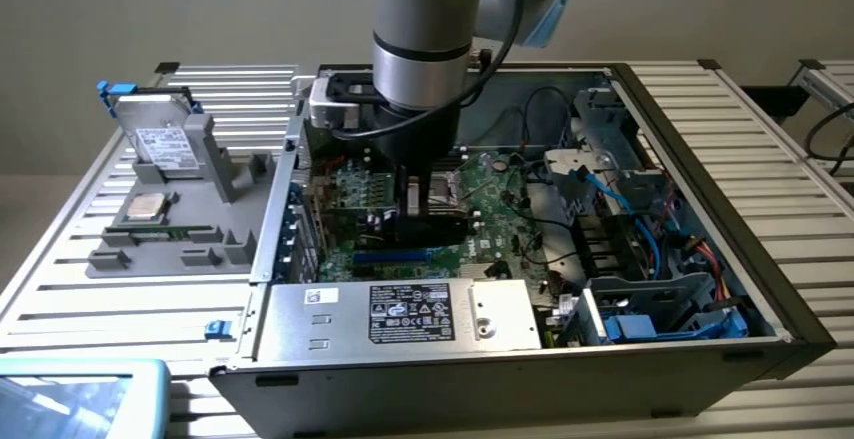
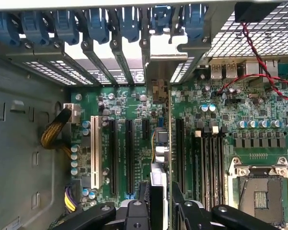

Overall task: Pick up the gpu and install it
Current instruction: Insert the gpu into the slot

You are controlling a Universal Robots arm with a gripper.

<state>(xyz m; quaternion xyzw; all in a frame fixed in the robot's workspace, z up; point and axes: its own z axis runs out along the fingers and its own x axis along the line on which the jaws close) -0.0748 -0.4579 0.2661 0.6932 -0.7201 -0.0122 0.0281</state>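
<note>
An open black desktop computer case [image 1: 694,359] lies on its side on a slatted aluminium surface [image 1: 80,289]; the silver and grey robot arm [image 1: 420,49] reaches straight down into it. The jaws stand narrow, closed on the gpu [image 1: 371,204], a flat green circuit board with a black cooler on one face.

In the wrist view the gpu [image 2: 162,148] is seen edge-on, upright over the green motherboard [image 2: 216,110], between the long black expansion slots [image 2: 128,153]. Its metal bracket end is up against the row of rear slot openings, under the blue plastic latches [image 2: 96,21]. Whether its lower edge is fully seated in a slot, I cannot tell.

Beside the card are the narrow black memory slots [image 2: 212,163] and the open silver processor socket [image 2: 259,191]; a twisted red and black wire pair [image 2: 259,72] crosses the board near the rear ports.

Nearest the camera in the exterior view, a silver power supply box with a white label [image 1: 400,314] sits in the case; blue cables [image 1: 667,249] run along the side on the exterior view's right.

Outside the case, to the exterior view's left, a grey moulded tray [image 1: 174,254] rests on the surface. It carries a silver hard drive with a white label [image 1: 163,144] standing upright, a square silver processor chip [image 1: 144,207] and a narrow green memory stick [image 1: 163,229] just beside it.
</note>
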